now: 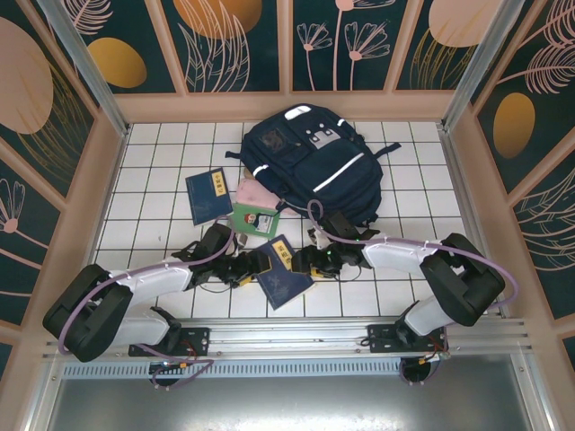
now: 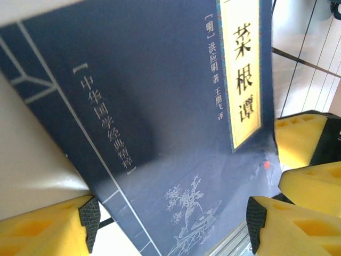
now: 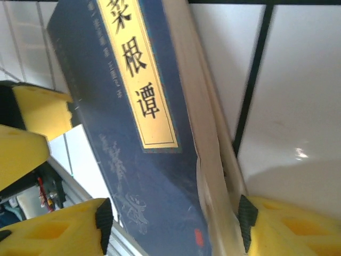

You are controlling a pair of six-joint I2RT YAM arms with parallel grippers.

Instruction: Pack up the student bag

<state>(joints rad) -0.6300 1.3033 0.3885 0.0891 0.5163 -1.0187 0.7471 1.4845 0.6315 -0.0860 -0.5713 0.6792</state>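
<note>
The student bag [image 1: 310,162], navy with white stripes, lies at the back of the tiled floor. In front of it a dark blue book [image 1: 286,272] with a yellow title strip sits between both grippers. My left gripper [image 1: 254,267] is at its left edge and my right gripper [image 1: 304,260] at its right edge. In the left wrist view the book [image 2: 160,122] has a corner between the open left gripper [image 2: 172,223]. In the right wrist view the book [image 3: 133,160] has a corner between the open right gripper [image 3: 175,226], one pad [image 3: 246,226] against the page edge.
A second blue book [image 1: 208,196], a pink item [image 1: 254,193] and a green booklet [image 1: 254,220] lie left of the bag. Wooden walls enclose the floor. A metal rail [image 1: 296,334] runs along the near edge.
</note>
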